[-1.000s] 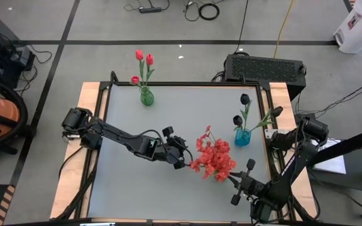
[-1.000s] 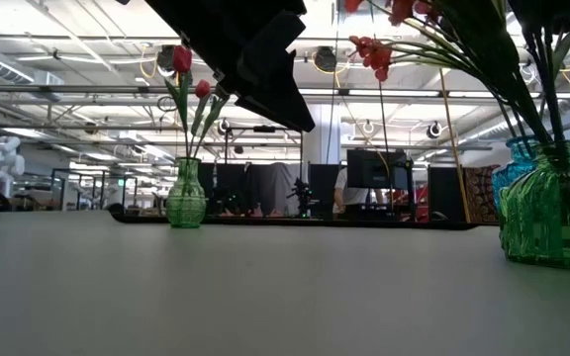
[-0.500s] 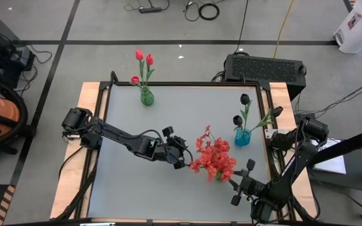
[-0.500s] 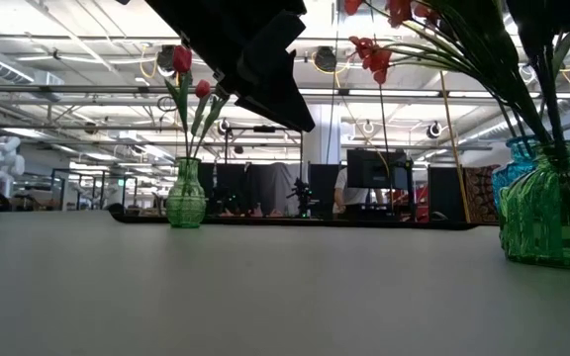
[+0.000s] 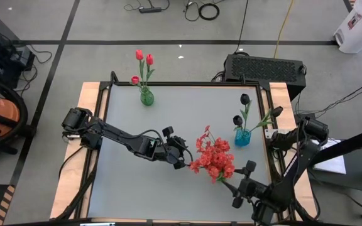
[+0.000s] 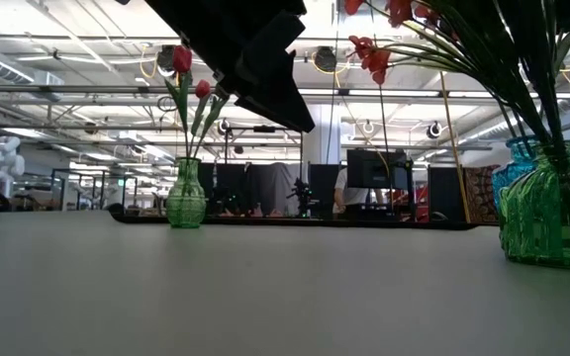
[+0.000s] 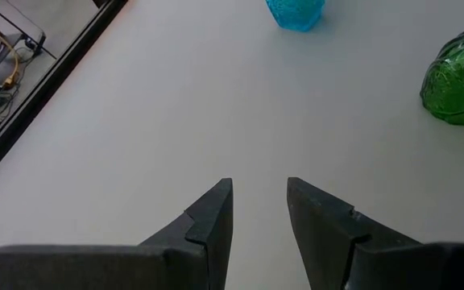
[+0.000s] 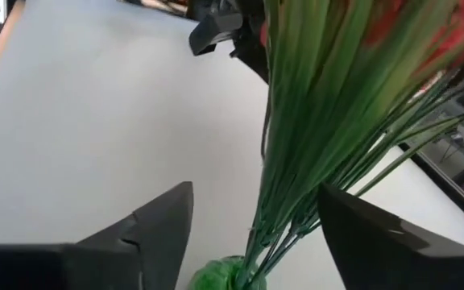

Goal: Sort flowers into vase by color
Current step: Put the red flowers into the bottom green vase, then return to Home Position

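Near the counter's (image 5: 124,113) front right: bushy red bunch (image 5: 213,158) upright in a green vase (image 6: 554,203), vase seen only low and from the wrists. Right end effector (image 8: 252,217) released, fingers spread around the stems. Left end effector (image 7: 259,211) parted, empty, beside. Far left: 3 red tulips (image 5: 142,63), green vase (image 5: 146,97). Right: 3 black tulips (image 5: 241,108), blue vase (image 5: 242,137).

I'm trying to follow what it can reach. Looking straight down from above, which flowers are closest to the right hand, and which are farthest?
From the right hand, open at the near right of the table:
1. Bushy red bunch, right beside it, its stems between the open fingers.
2. Black tulips in the blue vase, farther back on the right.
3. Red-pink tulips in the green vase, far back left.
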Robot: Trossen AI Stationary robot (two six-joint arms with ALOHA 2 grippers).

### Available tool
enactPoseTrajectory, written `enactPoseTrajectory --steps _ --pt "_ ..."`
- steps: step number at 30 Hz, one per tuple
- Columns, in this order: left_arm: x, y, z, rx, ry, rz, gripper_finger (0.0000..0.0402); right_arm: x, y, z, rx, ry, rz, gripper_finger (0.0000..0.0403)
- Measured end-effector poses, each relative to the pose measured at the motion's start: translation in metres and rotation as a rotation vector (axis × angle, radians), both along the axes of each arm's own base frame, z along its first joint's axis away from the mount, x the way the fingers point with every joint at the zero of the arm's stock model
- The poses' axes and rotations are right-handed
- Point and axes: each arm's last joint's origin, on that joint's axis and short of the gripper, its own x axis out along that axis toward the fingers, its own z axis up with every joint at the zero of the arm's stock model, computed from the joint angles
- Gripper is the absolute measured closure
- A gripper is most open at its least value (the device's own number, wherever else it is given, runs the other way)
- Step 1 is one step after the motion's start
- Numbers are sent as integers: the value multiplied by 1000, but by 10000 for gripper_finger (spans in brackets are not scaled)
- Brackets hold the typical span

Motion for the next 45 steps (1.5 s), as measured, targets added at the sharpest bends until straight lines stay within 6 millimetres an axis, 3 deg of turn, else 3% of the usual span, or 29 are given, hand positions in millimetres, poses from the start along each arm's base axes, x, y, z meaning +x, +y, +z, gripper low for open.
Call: enactPoseTrajectory --steps 9,20,34,37,42,45 --pt "-3 -5 0 53 40 -54 274 0 6 29 42 181 14 131" --pt "-34 -13 26 108 117 -59 274 -10 23 52 -36 302 179 134" --pt "-97 -54 69 125 125 -258 274 -50 50 110 61 223 396 135" --pt "-112 -65 80 112 91 -316 274 -56 53 115 26 287 471 135" --pt "-138 -78 99 84 25 -405 274 -64 65 117 229 387 551 135" --pt "-151 -84 108 68 -8 -451 274 -68 69 117 218 424 621 135"
